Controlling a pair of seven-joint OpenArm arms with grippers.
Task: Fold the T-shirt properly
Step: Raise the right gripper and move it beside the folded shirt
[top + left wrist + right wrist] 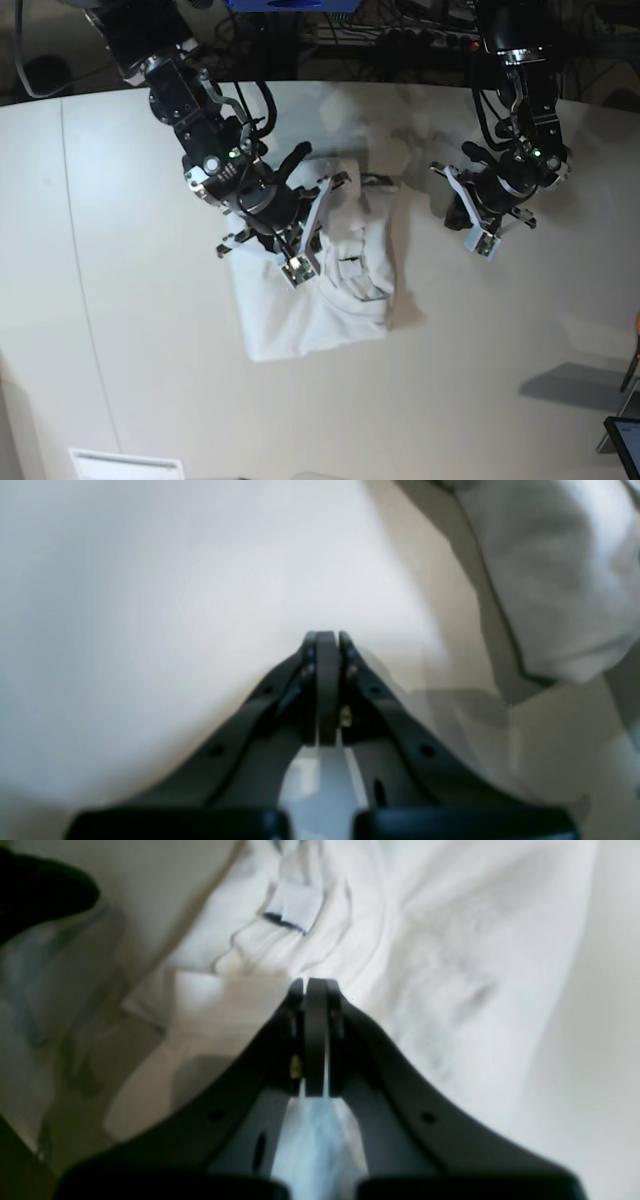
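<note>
We are seeing the wrinkled white short-sleeved T-shirt [315,290] lying partly folded on the pale counter [120,300]. Our right hand [296,268] is hovering over it, jaws pressed together, gripping nothing. Farther off, our left hand [481,243] is also closed and empty, above bare counter beside the shirt.

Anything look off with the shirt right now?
Yes. The T-shirt is no neat fold: it lies bunched and wrinkled, its edges uneven. Neither shut gripper holds it; the right gripper is over it, the left gripper off to the side.
</note>
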